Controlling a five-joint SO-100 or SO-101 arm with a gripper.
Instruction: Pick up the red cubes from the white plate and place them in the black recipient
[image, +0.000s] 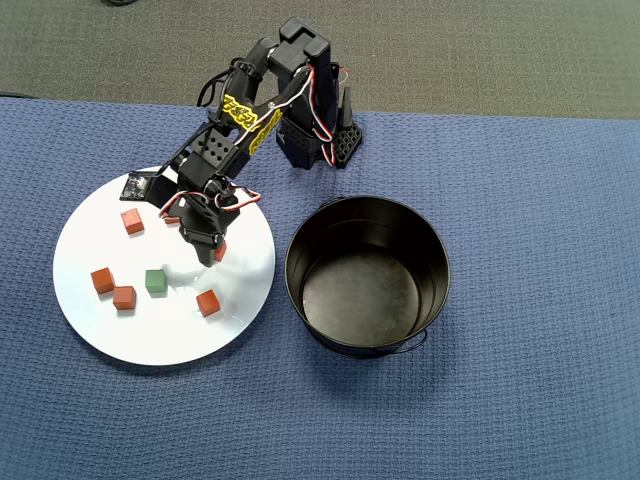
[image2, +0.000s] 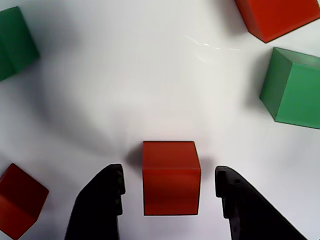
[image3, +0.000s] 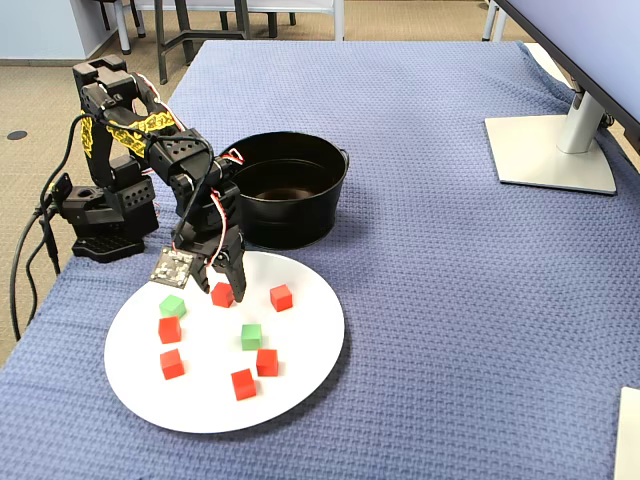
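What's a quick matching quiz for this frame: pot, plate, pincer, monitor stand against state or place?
Things:
1. pot
2. plate
3. pincer
4. monitor stand

States or places:
A. open, a finger on either side of a red cube
B. empty
C. on the cloth, far right in the fixed view
D. carries green cubes

Pairs: 1-B, 2-D, 3-A, 4-C

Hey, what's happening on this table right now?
A small robot arm has lowered its open claw over the white plate, with one red cube sitting between the two fingers, not yet gripped. Other red cubes and two green cubes are scattered on the plate. The black pot beside it looks empty.
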